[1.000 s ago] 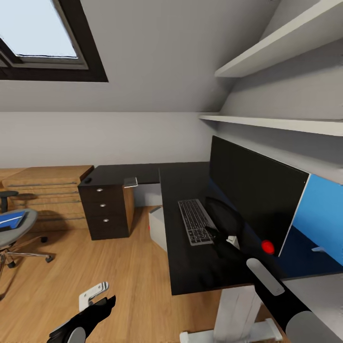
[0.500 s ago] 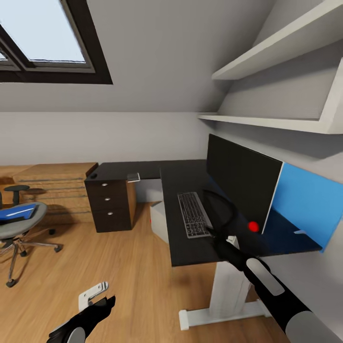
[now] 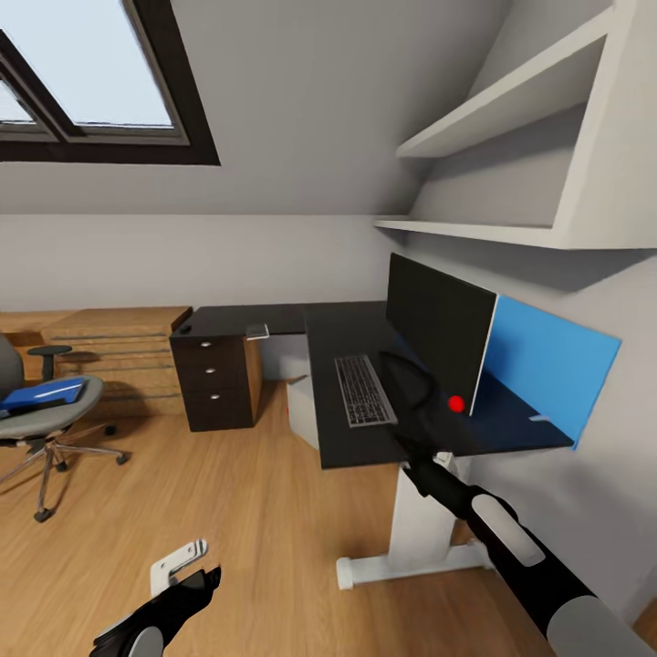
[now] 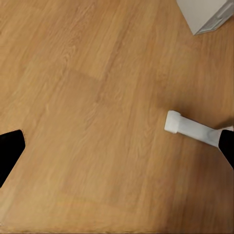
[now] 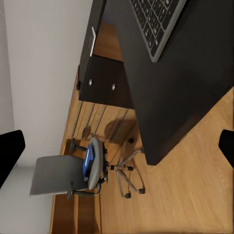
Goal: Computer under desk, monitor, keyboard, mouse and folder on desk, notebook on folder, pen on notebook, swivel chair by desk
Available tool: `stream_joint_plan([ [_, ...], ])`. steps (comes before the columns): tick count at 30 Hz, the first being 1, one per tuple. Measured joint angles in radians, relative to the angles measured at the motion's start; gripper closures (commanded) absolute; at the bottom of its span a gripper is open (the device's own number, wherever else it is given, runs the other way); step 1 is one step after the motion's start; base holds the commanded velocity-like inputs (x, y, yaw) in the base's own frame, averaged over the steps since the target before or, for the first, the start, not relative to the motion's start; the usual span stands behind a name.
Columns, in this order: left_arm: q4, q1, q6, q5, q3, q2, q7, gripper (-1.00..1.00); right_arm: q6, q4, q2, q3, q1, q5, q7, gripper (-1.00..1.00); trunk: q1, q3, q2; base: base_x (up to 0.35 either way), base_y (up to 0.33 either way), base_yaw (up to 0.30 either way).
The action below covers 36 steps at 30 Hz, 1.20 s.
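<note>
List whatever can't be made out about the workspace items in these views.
- Computer: head view, its right part is hidden under the desk.
- Swivel chair: head view, its back is cut off by the picture's left edge.
- Small dark item on the desk's far corner: head view, too small to identify.
- Red spot by the monitor: head view, too small to tell what it is.

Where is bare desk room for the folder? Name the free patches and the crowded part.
Free: the desk front strip between the keyboard and the near edge, and the far wing above the drawers. Crowded: the strip between keyboard and monitor, where the stand base sits.
</note>
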Motion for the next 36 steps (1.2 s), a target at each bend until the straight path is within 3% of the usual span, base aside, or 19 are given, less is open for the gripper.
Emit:
stream_joint_plan([
  [6, 0.001, 0.0, 0.0, 0.003, 0.003, 0.0, 0.0, -1.0, -0.003, 0.001, 0.001, 0.001, 0.0, 0.001, -0.003, -1.0, 0.0, 0.0, 0.0, -0.285, -0.127, 0.0],
  [10, 0.041, 0.0, 0.0, -0.001, -0.003, -0.002, 0.005, -1.0, -0.066, 0.003, 0.016, 0.017, 0.0, 0.018, -0.044, -1.0, -0.001, 0.0, 0.0, -0.115, -0.072, 0.0],
  [12, 0.07, 0.0, -0.001, -0.006, -0.005, -0.002, 0.005, -1.0, -0.094, 0.003, 0.024, 0.056, 0.0, 0.061, -0.081, -1.0, -0.001, 0.0, 0.0, -0.035, -0.022, 0.0],
  [15, 0.143, 0.0, -0.004, -0.023, -0.007, 0.001, 0.004, -1.0, -0.122, 0.006, 0.045, 0.146, -0.001, 0.178, -0.145, -1.0, -0.001, 0.0, 0.0, -0.016, -0.01, 0.0],
  [18, 0.223, 0.0, -0.022, -0.045, -0.006, 0.002, 0.003, -1.0, -0.152, 0.022, 0.071, 0.195, 0.0, 0.253, -0.201, -1.0, -0.001, 0.0, 0.0, -0.007, -0.004, 0.0],
  [22, 0.385, -0.001, -0.149, -0.125, -0.007, 0.006, 0.003, -1.0, -0.223, 0.089, 0.152, 0.322, 0.0, 0.401, -0.367, -1.0, -0.008, 0.006, 0.014, -0.002, -0.001, 0.0],
  [23, 0.433, 0.0, -0.205, -0.158, -0.009, 0.006, 0.003, -1.0, -0.24, 0.116, 0.175, 0.372, 0.0, 0.443, -0.424, -1.0, -0.012, 0.009, 0.021, 0.0, 0.0, 0.0],
  [25, 0.484, -0.001, -0.264, -0.193, -0.011, 0.006, 0.003, -1.0, -0.257, 0.147, 0.194, 0.426, 0.002, 0.477, -0.479, -1.0, -0.02, 0.016, 0.035, 0.0, 0.0, 0.0],
  [26, 0.533, -0.001, -0.317, -0.223, -0.015, 0.006, 0.002, -1.0, -0.275, 0.179, 0.208, 0.478, 0.007, 0.5, -0.524, -1.0, -0.023, 0.019, 0.042, 0.0, 0.0, 0.0],
  [27, 0.558, -0.001, -0.343, -0.237, -0.017, 0.006, 0.002, -1.0, -0.285, 0.197, 0.214, 0.503, 0.011, 0.51, -0.545, -1.0, -0.027, 0.022, 0.049, 0.0, 0.0, 0.0],
  [28, 0.62, -0.001, -0.408, -0.266, -0.023, 0.005, 0.001, -1.0, -0.315, 0.248, 0.224, 0.563, 0.02, 0.528, -0.587, -1.0, -0.031, 0.025, 0.056, 0.0, 0.0, 0.0],
  [32, 0.75, -0.001, -0.522, -0.292, -0.034, 0.006, -0.001, -1.0, -0.402, 0.407, 0.237, 0.624, 0.04, 0.548, -0.616, -1.0, -0.047, 0.037, 0.084, 0.0, 0.0, 0.0],
  [36, 0.849, -0.001, -0.59, -0.306, -0.037, 0.005, -0.011, -1.0, -0.488, 0.548, 0.258, 0.636, 0.049, 0.551, -0.579, -1.0, -0.062, 0.05, 0.112, 0.0, 0.0, 0.0],
])
